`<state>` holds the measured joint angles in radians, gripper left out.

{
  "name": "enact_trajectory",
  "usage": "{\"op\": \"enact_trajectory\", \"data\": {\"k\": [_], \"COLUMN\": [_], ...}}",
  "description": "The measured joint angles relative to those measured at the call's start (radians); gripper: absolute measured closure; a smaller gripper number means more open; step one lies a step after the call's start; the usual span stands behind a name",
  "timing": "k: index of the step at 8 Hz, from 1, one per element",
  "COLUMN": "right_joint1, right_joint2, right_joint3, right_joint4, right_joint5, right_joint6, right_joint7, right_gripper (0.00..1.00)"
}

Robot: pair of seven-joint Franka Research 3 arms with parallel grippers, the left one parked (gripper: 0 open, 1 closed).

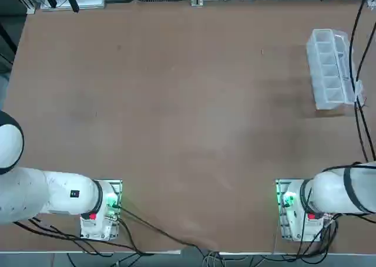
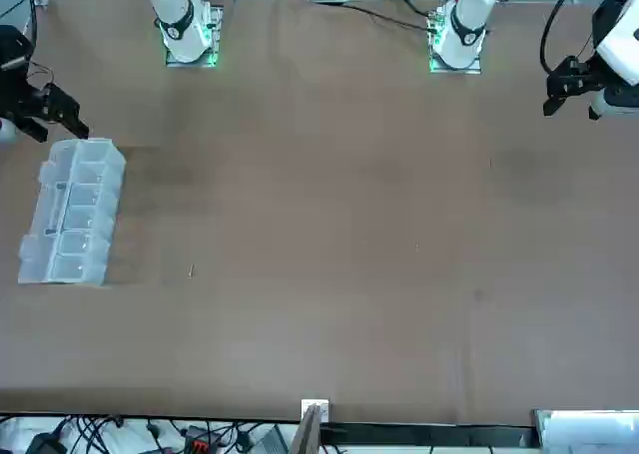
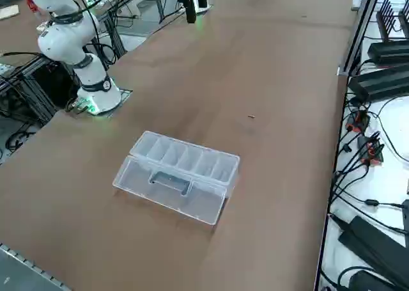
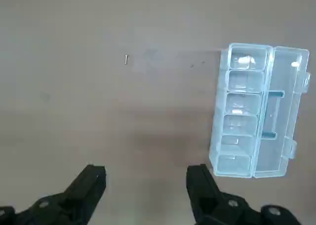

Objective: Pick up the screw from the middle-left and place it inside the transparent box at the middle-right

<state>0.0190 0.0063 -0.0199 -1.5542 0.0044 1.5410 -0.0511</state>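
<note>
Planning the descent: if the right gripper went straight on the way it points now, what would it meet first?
Probably bare table. The right gripper, open, points down at it. The screw lies further off and the transparent box off to one side, though depth is unclear.

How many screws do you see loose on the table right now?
1. The screw lies alone on the bare table, apart from the open transparent box. The right gripper hangs open, high above both. Others this small could escape notice.

The box [image 1: 331, 69] lies on the surface [image 1: 176, 120] at my two o'clock; the screw [image 1: 262, 52] sits apart at its nine o'clock, my pincer [image 4: 147, 181] spread above.
</note>
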Motion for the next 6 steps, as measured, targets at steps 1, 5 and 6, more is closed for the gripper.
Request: {"op": "enact_trajectory", "data": {"k": [1,5,6], "right_joint1": [0.000,0.002,0.010], "right_joint2": [0.000,0.040,0.072], "right_joint3": [0.000,0.002,0.003], "right_joint4": [0.000,0.005,0.008], "right_joint5": [0.000,0.000,0.000], "right_joint6": [0.002,0.030,0.084], "right_joint7": [0.000,0.001,0.002], "right_gripper": [0.00,0.00,0.00]}}
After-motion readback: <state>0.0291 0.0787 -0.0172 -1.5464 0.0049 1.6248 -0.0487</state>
